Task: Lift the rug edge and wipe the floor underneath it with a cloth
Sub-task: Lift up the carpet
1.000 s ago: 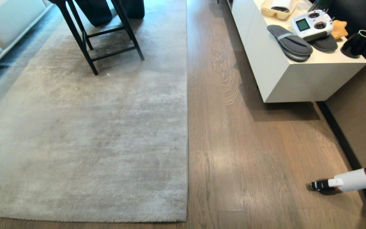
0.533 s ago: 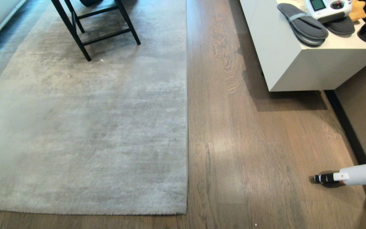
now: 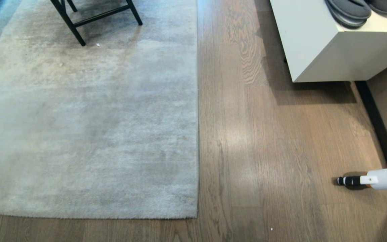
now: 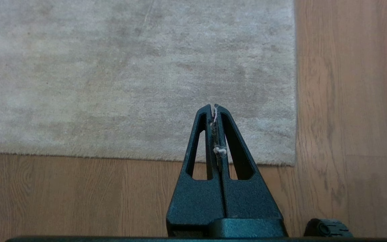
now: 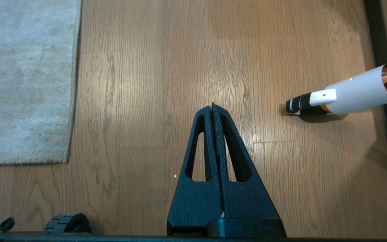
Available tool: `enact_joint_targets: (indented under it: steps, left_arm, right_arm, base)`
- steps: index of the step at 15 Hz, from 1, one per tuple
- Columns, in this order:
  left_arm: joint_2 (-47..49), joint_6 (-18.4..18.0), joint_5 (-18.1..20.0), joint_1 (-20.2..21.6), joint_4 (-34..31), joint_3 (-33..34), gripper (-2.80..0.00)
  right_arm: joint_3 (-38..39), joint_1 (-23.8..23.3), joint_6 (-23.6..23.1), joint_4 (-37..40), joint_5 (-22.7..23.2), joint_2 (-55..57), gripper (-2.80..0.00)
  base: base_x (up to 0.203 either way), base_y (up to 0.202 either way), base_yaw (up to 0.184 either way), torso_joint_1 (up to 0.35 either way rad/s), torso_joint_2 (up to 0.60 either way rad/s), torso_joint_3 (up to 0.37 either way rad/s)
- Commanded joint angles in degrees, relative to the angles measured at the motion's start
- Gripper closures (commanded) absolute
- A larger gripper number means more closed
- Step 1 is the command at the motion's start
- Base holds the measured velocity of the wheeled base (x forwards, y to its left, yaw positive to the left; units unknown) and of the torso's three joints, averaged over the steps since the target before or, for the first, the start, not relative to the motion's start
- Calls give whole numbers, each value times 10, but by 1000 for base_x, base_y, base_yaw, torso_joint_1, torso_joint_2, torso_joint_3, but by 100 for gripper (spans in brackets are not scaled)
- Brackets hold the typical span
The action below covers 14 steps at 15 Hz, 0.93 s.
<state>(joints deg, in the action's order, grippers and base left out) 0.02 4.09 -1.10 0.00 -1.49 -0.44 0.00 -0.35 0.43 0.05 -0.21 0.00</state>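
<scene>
The pale grey rug lies flat on the brown wood floor [image 3: 264, 151]. Its rug edge [image 3: 113, 216] runs along the near side and ends in a corner [image 3: 195, 215] near the middle of the head view. Neither arm shows in the head view. My left gripper [image 4: 213, 107] hangs shut above the rug just inside that edge [image 4: 129, 156], with only a few fluff strands caught between its jaws. My right gripper [image 5: 212, 107] is shut and empty above bare floor [image 5: 146, 101], to the right of the rug corner [image 5: 66, 160]. The cloth is out of view.
A white tool with a black-and-white striped tip [image 3: 375, 179] lies on the floor at the right, next to a dark skirting. A white cabinet [image 3: 317, 50] carrying grey slippers [image 3: 348, 10] stands at the back right. Black chair legs [image 3: 76, 32] stand on the rug's far part.
The whole head view has shifted: rug edge, cabinet and chair have slid toward the top of the picture, so the camera has tilted further down. Nothing on the floor has moved.
</scene>
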Motion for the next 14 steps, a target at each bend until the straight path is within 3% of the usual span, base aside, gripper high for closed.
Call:
enact_joint_targets:
  steps: [1, 14]
  left_arm:
    - [0, 0, 0, 0, 0, 1, 0]
    - [0, 11, -4, 0, 1, 1, 0]
  right_arm:
    - [0, 0, 0, 0, 0, 0, 0]
    - [0, 0, 0, 0, 0, 0, 0]
  base:
    - [0, 0, 0, -6, -1, -198]
    - [0, 0, 0, 2, 3, -198]
